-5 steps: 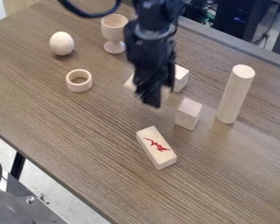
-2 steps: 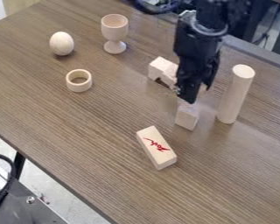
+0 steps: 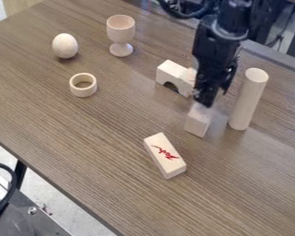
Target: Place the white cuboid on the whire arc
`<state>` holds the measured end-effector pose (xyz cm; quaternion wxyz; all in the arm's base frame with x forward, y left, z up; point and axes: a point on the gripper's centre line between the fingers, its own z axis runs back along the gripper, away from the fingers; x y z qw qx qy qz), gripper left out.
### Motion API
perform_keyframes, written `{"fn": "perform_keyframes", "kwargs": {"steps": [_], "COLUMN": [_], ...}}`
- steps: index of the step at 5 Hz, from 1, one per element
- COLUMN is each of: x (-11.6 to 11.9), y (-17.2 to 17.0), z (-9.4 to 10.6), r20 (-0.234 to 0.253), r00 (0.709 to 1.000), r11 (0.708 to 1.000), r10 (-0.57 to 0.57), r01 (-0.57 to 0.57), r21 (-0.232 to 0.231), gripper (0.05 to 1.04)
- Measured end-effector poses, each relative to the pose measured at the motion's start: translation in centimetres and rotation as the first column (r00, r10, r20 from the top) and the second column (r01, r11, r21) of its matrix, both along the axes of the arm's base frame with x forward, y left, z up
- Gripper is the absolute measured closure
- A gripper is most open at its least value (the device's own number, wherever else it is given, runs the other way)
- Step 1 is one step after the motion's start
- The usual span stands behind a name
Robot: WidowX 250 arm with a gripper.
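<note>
The gripper (image 3: 205, 100) hangs right of centre, just above a short upright block (image 3: 198, 121). Pale wood, the white cuboid (image 3: 221, 94), shows beside the dark fingers, which hide most of it; the gripper appears shut on it. Left of the gripper stands the white arc (image 3: 173, 74), its curved opening facing down, its right end partly covered by the gripper. Whether the cuboid touches the arc or the short block cannot be made out.
A tall cylinder (image 3: 247, 99) stands close on the right. Nearer lies a block with red writing (image 3: 165, 156). Toward the left are a goblet (image 3: 120, 34), a ball (image 3: 65, 46) and a ring (image 3: 83, 85), all on the wooden table (image 3: 70, 133).
The gripper has moved right, carrying the pale wood beside its fingers, from in front of the arc to over the short block. More of the arc shows; the blocks on the table have stayed put.
</note>
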<state>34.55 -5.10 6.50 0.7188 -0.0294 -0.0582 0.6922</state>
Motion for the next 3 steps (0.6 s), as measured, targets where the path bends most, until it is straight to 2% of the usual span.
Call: {"fn": "perform_keyframes", "kwargs": {"steps": [1,3], "x": [0.8,1.3], "y": [0.4,2.0], "z": [0.9,0.5], "r20": [0.012,0.001], "r00": [0.999,0.995], "r11": [0.999,0.994], "r10": [0.031,0.1], "r01": [-0.031,-0.1], "r21": [-0.02,-0.044], "gripper": [0.525,0.524]}}
